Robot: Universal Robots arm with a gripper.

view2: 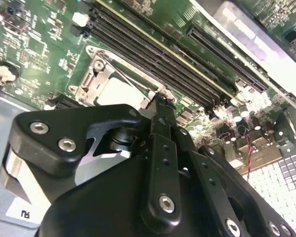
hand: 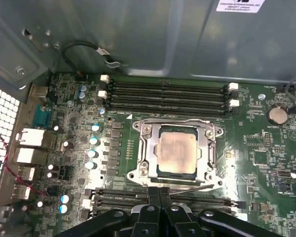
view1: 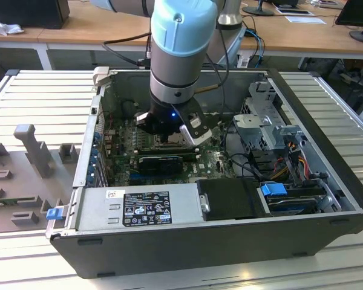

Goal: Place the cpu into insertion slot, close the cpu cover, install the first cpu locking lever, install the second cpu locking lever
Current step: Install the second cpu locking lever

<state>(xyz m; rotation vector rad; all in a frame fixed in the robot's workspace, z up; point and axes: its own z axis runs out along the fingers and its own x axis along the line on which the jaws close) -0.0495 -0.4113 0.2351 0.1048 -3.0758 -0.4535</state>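
Note:
The cpu, a pale square chip, lies flat in the insertion slot on the green motherboard. The silvery cpu cover lies down around it as a frame. A thin metal lever rod runs along the socket edge nearest my fingers. My gripper is shut, its two black fingers pressed together with nothing between them, tips right at that edge. In the second wrist view the gripper reaches the socket's corner beside the cpu. In the exterior view the gripper hangs low inside the open computer case.
Long black memory slots lie beyond the socket, and more slots lie beside my fingers. A coin battery and rear ports flank the board. The case wall, power supply and drive cage with cables close in around it.

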